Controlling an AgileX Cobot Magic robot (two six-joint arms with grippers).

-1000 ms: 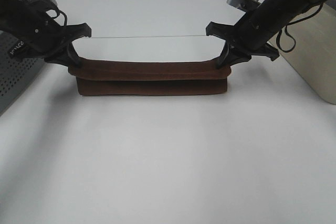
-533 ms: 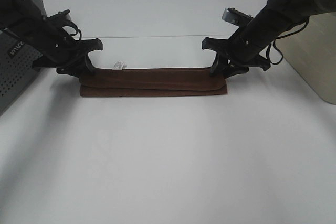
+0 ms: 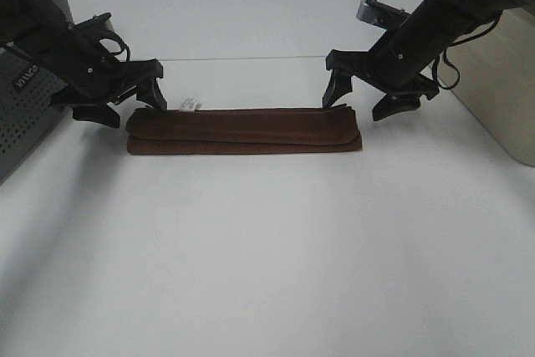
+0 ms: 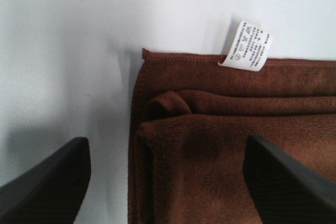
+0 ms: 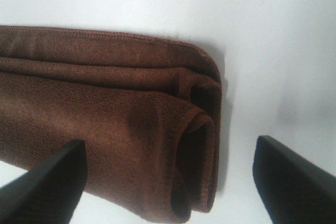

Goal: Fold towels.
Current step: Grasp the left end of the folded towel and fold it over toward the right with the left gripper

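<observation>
The dark reddish-brown towel (image 3: 242, 130) lies folded into a long narrow strip on the white table (image 3: 267, 248), its small white tag (image 3: 189, 104) at the far left edge. My left gripper (image 3: 125, 104) is open and empty just above the towel's left end. My right gripper (image 3: 361, 96) is open and empty above its right end. The left wrist view shows the towel (image 4: 236, 145), the tag (image 4: 247, 45) and both dark fingertips (image 4: 47, 182) spread apart. The right wrist view shows the folded layers of the towel's end (image 5: 121, 124).
A grey perforated box (image 3: 21, 114) stands at the left edge. A beige box (image 3: 501, 89) stands at the right. A thin seam line (image 3: 242, 58) crosses the table just behind the towel.
Both grippers held the towel's upper fold raised, laid it down onto the lower layer, then opened and lifted slightly. The towel now lies flat and the tag shows.
</observation>
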